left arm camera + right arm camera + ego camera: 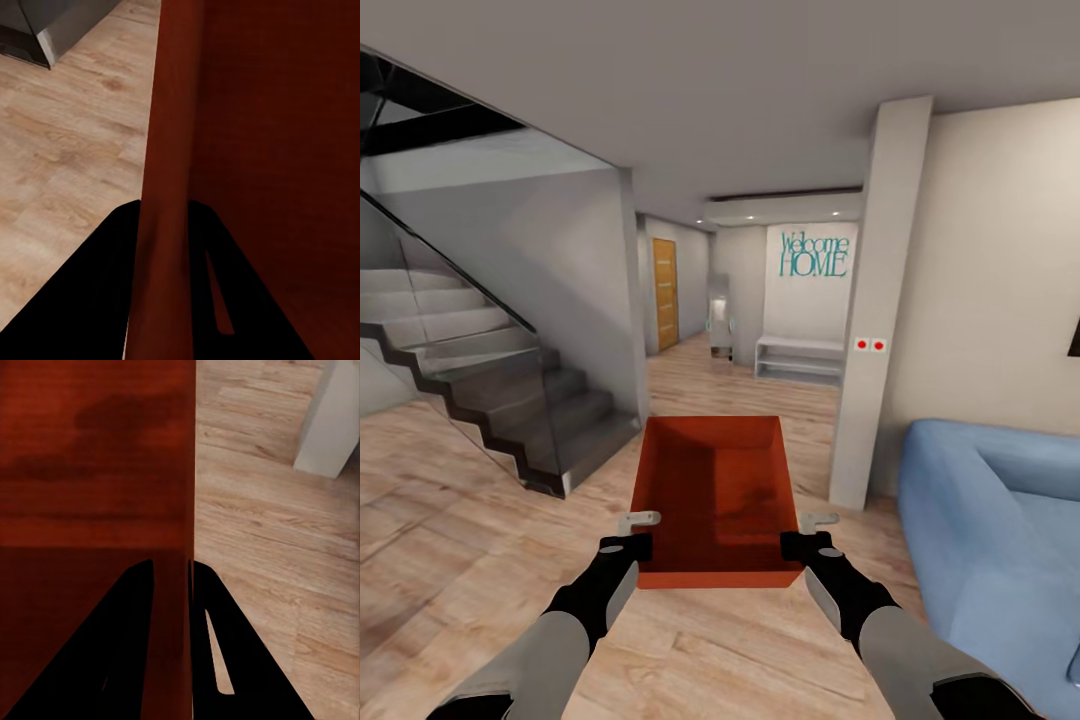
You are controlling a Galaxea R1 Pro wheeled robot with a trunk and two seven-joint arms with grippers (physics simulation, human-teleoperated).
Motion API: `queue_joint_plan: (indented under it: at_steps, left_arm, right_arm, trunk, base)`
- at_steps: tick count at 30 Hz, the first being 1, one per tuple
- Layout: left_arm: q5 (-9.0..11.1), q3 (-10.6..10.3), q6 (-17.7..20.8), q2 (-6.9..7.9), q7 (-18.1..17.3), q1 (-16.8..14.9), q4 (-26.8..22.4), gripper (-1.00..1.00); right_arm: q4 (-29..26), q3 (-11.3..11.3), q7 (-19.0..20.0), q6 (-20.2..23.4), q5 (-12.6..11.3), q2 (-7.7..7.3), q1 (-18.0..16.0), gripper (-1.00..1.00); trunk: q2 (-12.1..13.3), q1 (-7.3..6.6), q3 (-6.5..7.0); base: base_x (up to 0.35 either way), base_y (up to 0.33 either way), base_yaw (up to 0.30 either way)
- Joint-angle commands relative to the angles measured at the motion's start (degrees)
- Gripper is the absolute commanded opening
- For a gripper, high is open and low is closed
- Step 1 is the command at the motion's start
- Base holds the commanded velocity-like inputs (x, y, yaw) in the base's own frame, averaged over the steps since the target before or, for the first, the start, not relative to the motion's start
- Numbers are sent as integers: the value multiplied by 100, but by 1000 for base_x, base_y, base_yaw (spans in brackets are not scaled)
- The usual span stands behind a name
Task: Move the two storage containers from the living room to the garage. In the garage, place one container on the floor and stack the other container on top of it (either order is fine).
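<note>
One red-orange storage container (717,490) hangs in front of me above the living room's wood-plank floor, held level between both arms. My left gripper (640,533) is shut on its left wall (169,187). On the opposite side my right gripper (805,533) is shut on the right wall (186,510). In each wrist view the black fingers (90,300) (247,660) straddle the thin wall. The bin is empty inside.
A staircase (490,380) with a glass railing rises at the left. A white pillar (875,330) stands ahead on the right, with the blue sofa (990,520) nearer to me, to the right of it. Between them a hallway (730,380) leads to a wooden door (664,293) and a white bench (800,358).
</note>
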Motion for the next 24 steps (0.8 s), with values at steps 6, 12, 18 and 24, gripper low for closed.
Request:
queue_joint_plan:
  at_steps: [6, 12, 18, 24]
  left_arm:
    - [-164, 166, 48, -12, 238, -3, -232, -100]
    - [-164, 166, 48, -12, 238, -3, -232, -100]
    - [-164, 166, 48, -12, 238, -3, -232, -100]
    - [-164, 166, 48, -12, 238, -3, -232, -100]
  right_arm:
    - [-3, 27, 3, 31, -127, 37, 5, -100]
    - [-3, 31, 3, 31, -127, 37, 5, -100]
    - [-3, 31, 3, 31, -125, 37, 5, -100]
    - [-3, 31, 3, 31, -123, 37, 5, -100]
  trunk:
    - [-4, 5, -3]
    - [-4, 5, -3]
    - [-4, 5, -3]
    - [-4, 5, -3]
  base:
    - [322, 0, 0]
    - [322, 0, 0]
    - [322, 0, 0]
    - [322, 0, 0]
